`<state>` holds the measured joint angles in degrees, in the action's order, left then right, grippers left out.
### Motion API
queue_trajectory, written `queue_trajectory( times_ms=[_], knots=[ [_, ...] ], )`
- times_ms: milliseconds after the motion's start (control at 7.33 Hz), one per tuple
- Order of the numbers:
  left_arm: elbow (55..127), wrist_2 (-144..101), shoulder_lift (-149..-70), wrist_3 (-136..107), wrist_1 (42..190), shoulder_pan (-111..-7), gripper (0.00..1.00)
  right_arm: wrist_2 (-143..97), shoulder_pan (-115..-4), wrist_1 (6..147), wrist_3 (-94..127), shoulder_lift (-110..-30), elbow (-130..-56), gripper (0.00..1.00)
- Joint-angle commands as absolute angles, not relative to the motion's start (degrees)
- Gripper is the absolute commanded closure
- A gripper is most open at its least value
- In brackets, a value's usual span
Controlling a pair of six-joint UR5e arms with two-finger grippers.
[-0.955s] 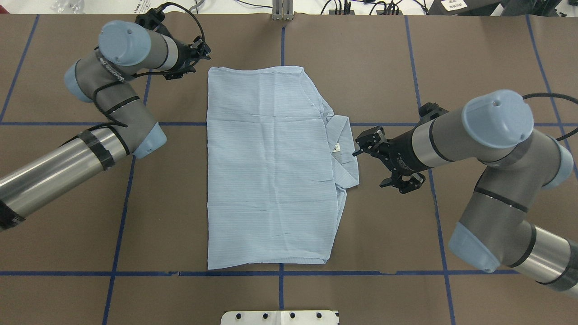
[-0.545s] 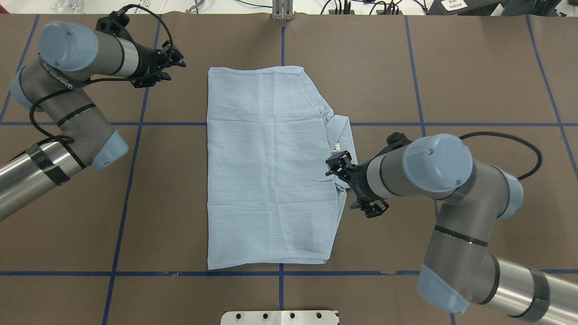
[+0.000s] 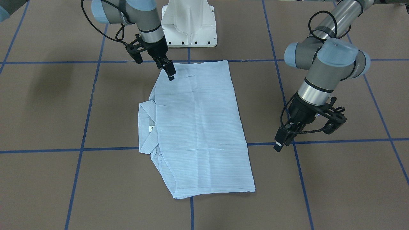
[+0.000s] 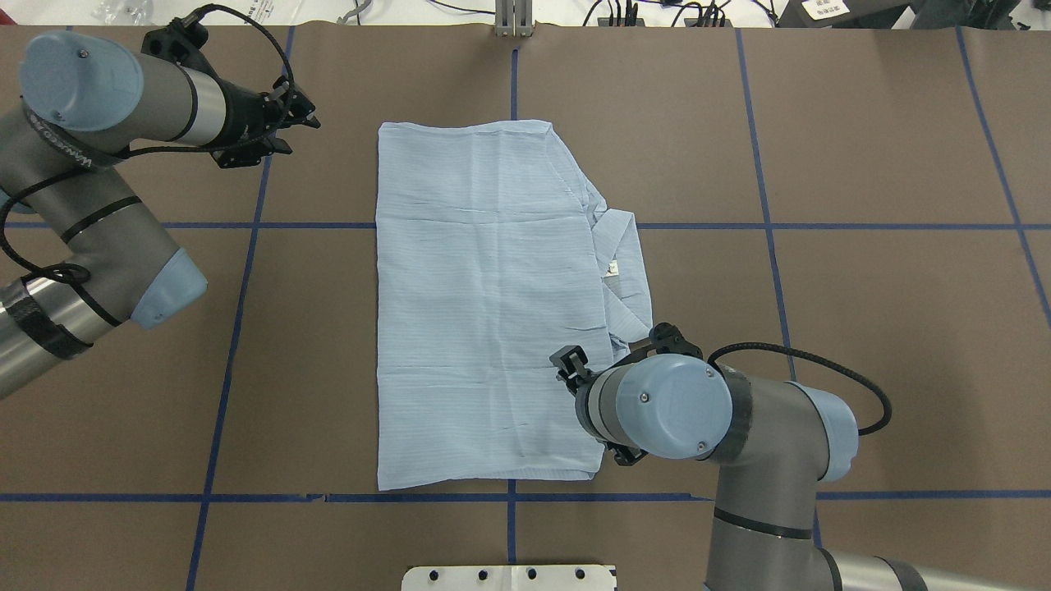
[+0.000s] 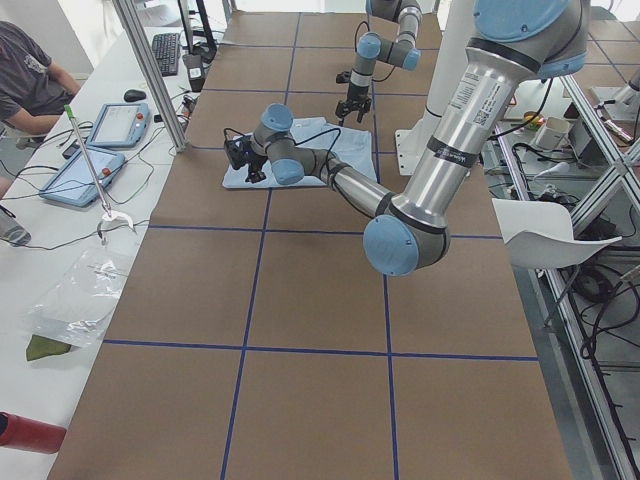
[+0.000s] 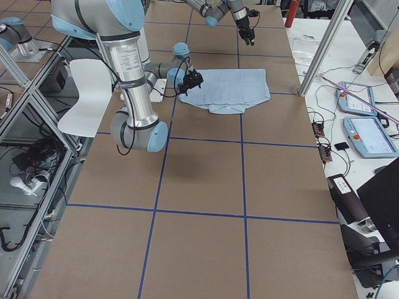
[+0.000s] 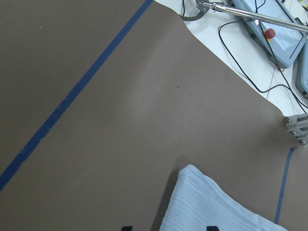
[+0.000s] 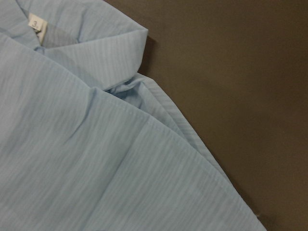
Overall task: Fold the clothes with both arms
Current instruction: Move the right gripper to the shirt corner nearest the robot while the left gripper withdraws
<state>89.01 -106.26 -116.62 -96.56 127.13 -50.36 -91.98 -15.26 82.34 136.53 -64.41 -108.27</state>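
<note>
The pale-blue striped shirt (image 4: 484, 304) lies flat on the brown table as a folded rectangle, its collar (image 4: 624, 271) sticking out on the right. It also shows in the front view (image 3: 198, 127). My right gripper (image 4: 568, 365) hovers over the shirt's near right part, just below the collar; its jaws look apart in the front view (image 3: 169, 71). The right wrist view shows shirt cloth (image 8: 96, 159), its neck label (image 8: 36, 24) and bare table. My left gripper (image 4: 305, 115) is open and empty, off the shirt to the left of its far left corner (image 7: 192, 175).
The white pedestal base (image 4: 509, 577) stands at the near edge. Blue tape lines (image 4: 246, 226) grid the brown table cover. A metal post (image 4: 513, 20) stands at the far edge. Tablets (image 5: 120, 125) and a seated person (image 5: 30, 80) are beyond the table on the operators' side.
My right arm has swung from beside the collar toward the near edge and now reaches over the shirt's near right part. My left gripper has drawn back to the left, away from the shirt.
</note>
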Motion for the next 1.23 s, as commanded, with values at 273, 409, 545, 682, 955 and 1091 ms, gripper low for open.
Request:
queue_trajectory(
  times_ms=[273,409,545,682,955,1091],
  knots=[
    [89.12,-106.26,-116.46,-99.22,126.91,-50.01,0.4,-90.26,-12.22,82.62,137.37,-64.86,-106.0,0.03],
    [89.21,-106.17,-116.46,-99.23,126.91,-50.01,0.4,-90.26,-12.04,82.7,137.37,-64.86,-105.82,0.04],
    [89.3,-106.17,-116.37,-99.23,126.91,-50.01,0.4,-90.18,-12.04,82.71,137.37,-64.69,-104.95,0.06],
    [89.3,-106.08,-116.37,-99.32,126.91,-50.01,0.4,-90.18,-12.04,82.71,137.37,-64.69,-104.94,0.06],
    [89.65,-106.08,-116.37,-99.32,126.83,-50.01,0.4,-90.18,-12.04,82.71,137.63,-64.42,-104.94,0.2],
    [90.61,-106.08,-115.32,-99.32,126.83,-50.01,0.4,-90.18,-11.87,82.71,138.77,-64.51,-104.94,0.45]
  ],
)
